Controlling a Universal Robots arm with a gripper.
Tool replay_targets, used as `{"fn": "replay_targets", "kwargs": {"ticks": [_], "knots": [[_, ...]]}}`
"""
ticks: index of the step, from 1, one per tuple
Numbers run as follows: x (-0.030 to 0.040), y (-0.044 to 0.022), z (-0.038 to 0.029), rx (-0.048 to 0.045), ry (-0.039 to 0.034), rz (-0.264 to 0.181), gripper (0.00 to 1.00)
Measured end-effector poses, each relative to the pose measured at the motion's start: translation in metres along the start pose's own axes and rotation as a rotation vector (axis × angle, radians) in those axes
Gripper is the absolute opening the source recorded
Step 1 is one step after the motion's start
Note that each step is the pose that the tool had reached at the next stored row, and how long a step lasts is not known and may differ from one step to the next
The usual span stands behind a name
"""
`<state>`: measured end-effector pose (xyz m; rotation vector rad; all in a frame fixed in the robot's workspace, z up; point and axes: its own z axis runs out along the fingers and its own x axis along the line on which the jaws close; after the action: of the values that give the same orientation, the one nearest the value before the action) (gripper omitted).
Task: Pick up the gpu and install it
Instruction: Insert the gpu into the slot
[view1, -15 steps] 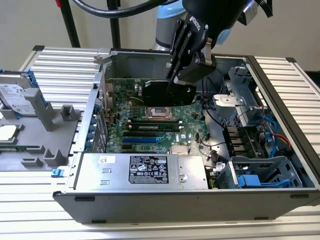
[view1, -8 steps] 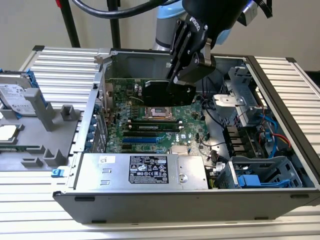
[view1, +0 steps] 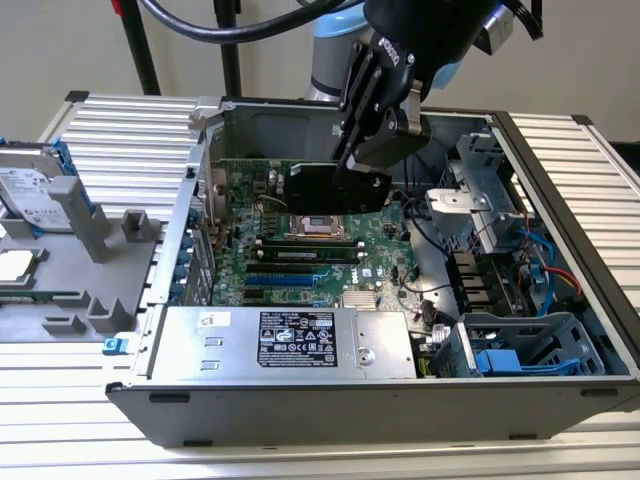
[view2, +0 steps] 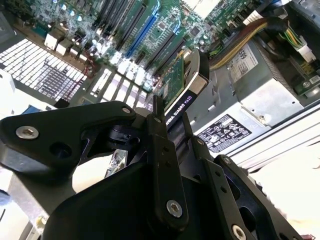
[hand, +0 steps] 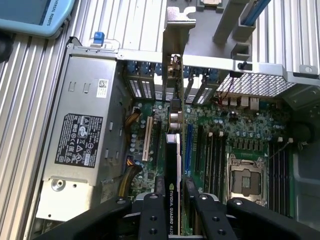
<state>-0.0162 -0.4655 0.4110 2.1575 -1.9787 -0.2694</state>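
Black-shrouded green gpu (hand: 172, 170) with silver end bracket, pinched edge-on by hand (hand: 172, 210), above motherboard (hand: 230, 130)

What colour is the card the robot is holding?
The gpu is green with a black shroud, clearest in the second wrist view.

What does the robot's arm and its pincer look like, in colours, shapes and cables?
The pincer is matt black, built from flat linked bars joined by silver screws and round pivots, with slim straight fingers. Above it sits a dark, rounded wrist. The arm behind is pale grey-blue, and thick black cables loop away from it.
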Motion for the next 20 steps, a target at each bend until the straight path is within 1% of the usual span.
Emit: {"fn": "replay_targets", "kwargs": {"ticks": [20], "knots": [[0.0, -0.0015, 0.0055, 0.0, 0.0001, 0.0, 0.0]]}}
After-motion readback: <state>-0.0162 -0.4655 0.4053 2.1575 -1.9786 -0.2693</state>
